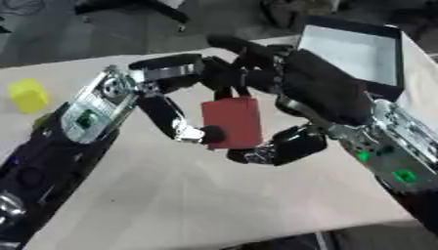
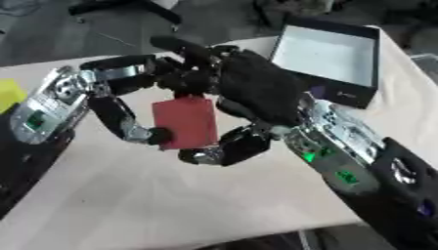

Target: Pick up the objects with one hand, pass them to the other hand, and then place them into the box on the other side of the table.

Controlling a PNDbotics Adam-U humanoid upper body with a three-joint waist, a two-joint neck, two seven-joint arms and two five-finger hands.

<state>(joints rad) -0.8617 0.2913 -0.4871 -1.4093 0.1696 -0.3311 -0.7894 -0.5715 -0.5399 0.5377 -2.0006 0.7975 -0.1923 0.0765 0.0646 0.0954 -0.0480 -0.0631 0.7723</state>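
Note:
A red block hangs upright above the middle of the table, between my two hands. My left hand comes in from the left, fingers curled over the block's top and thumb pressed against its lower left side. From the right, my right hand closes on the same block, with fingers over the top edge and thumb curled under the bottom right corner. The fingers of both hands overlap above the block and hide only a small part of its top edge. A yellow object rests on the table at the far left.
An open black box with a white inside stands at the table's far right corner. The pale tabletop stretches below the hands to the front edge. Dark floor and chair legs lie beyond the far edge.

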